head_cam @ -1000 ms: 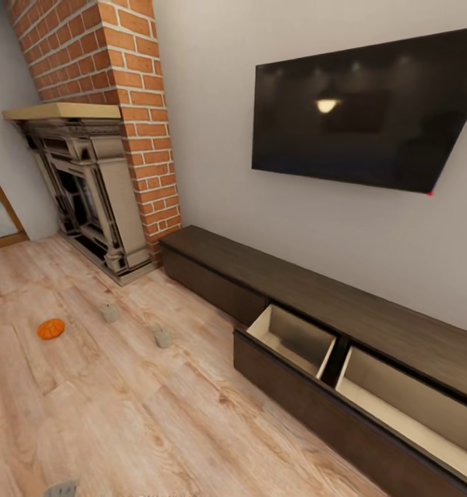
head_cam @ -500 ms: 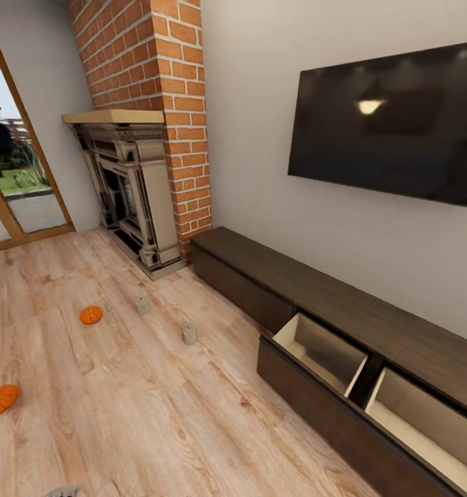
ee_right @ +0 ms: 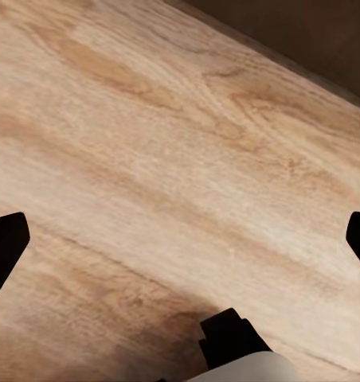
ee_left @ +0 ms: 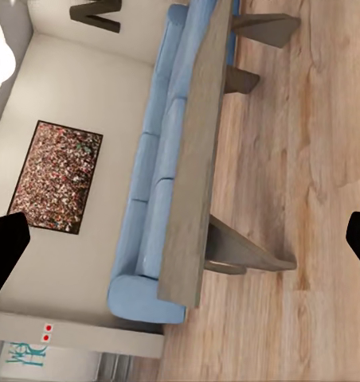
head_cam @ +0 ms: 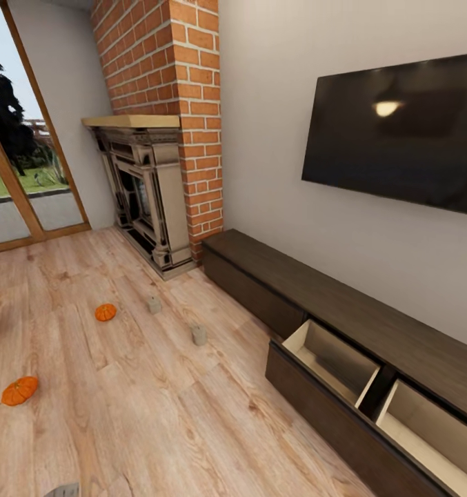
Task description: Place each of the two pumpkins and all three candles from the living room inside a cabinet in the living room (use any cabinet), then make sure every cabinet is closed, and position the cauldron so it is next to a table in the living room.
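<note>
Two pumpkins (head_cam: 105, 312) (head_cam: 20, 391) and two candles (head_cam: 154, 305) (head_cam: 199, 335) sit on the wood floor (head_cam: 143, 407) btwn fireplace (head_cam: 147, 193) and cabinet (head_cam: 343, 324), well apart. Cabinet's two drawers (head_cam: 333, 359) near the right end are pulled open, pale inside. Left end effector (ee_left: 180, 239) spread wide w/ nothing held, facing the grey desk (ee_left: 197, 151) and blue sofa (ee_left: 152, 207). Right end effector (ee_right: 180, 243) spread too, over bare floor.
</note>
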